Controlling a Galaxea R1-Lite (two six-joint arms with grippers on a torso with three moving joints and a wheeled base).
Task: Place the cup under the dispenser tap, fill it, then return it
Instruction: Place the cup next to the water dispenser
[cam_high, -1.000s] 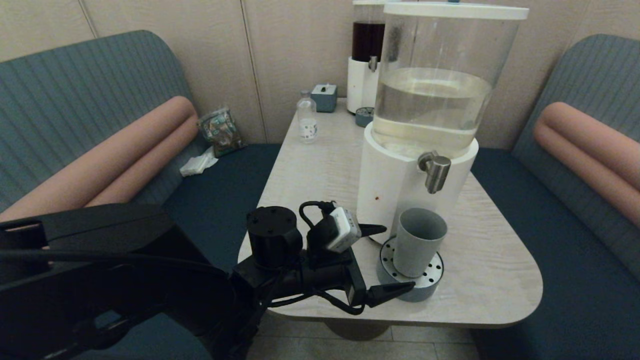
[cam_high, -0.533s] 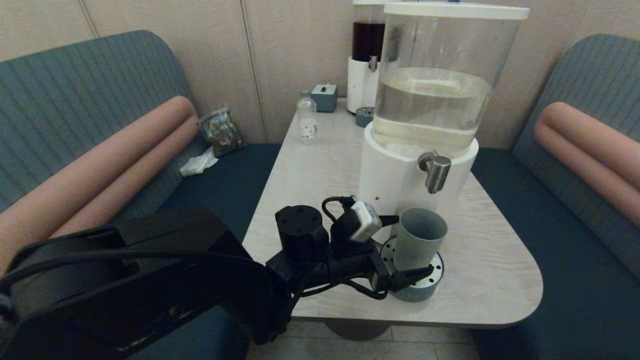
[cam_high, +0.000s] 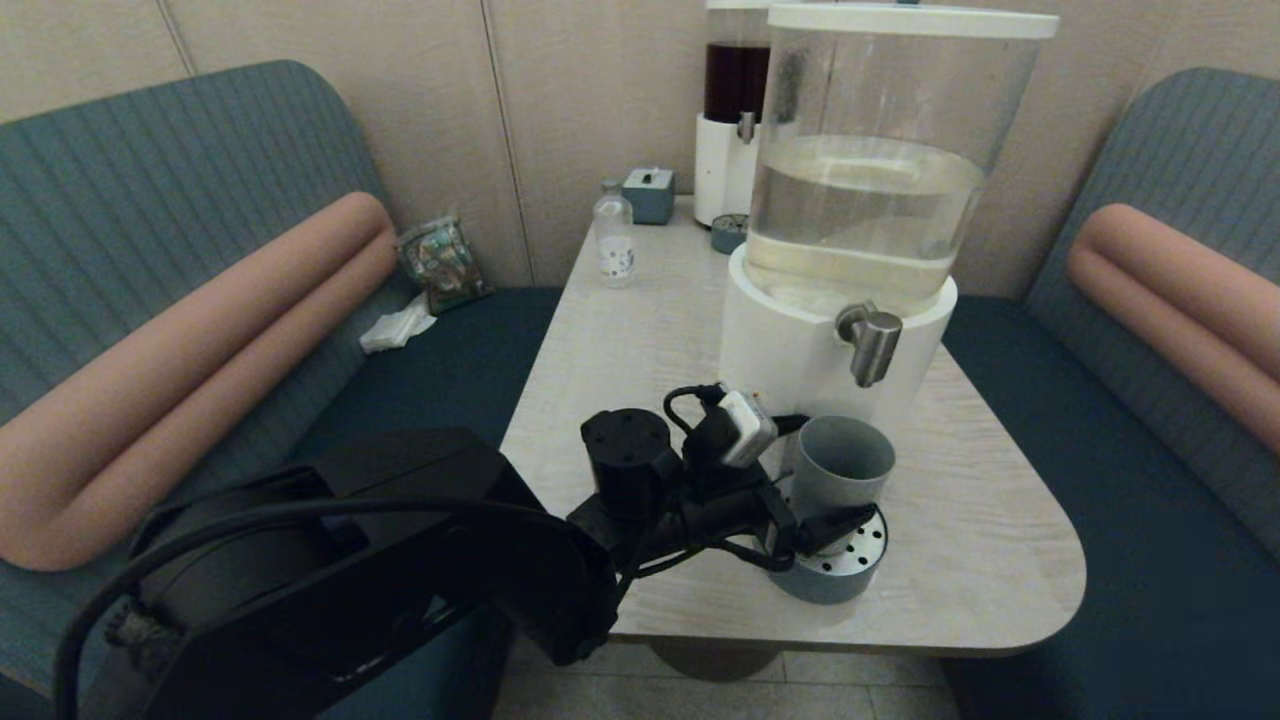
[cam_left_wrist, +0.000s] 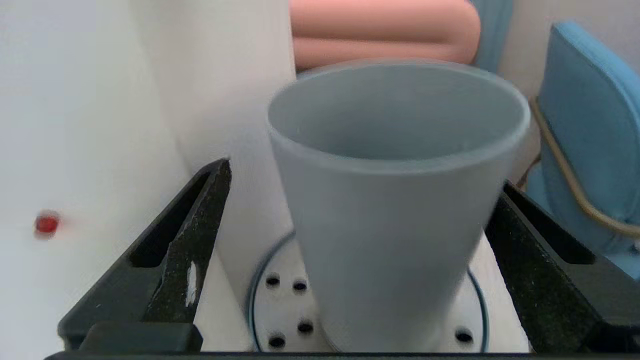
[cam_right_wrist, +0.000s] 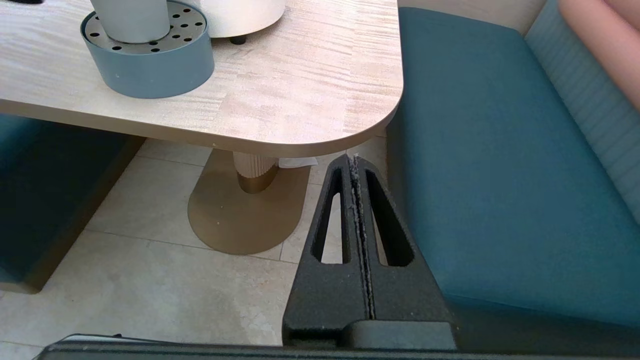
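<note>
The grey-blue cup stands upright on the round perforated drip tray, below the brushed-steel dispenser tap of the big white-based dispenser. My left gripper is open and straddles the cup, one finger on each side. In the left wrist view the cup fills the space between the fingers, with a gap showing on one side. My right gripper is shut on nothing, parked low beside the table's near right corner.
At the table's far end stand a dark-liquid dispenser, a small clear bottle, a blue-grey box and a second small tray. Blue benches flank the table. The big dispenser's base is right behind the cup.
My left arm has advanced forward and right across the table, bringing its open fingers from beside the drip tray to either side of the cup. The cup has not moved.
</note>
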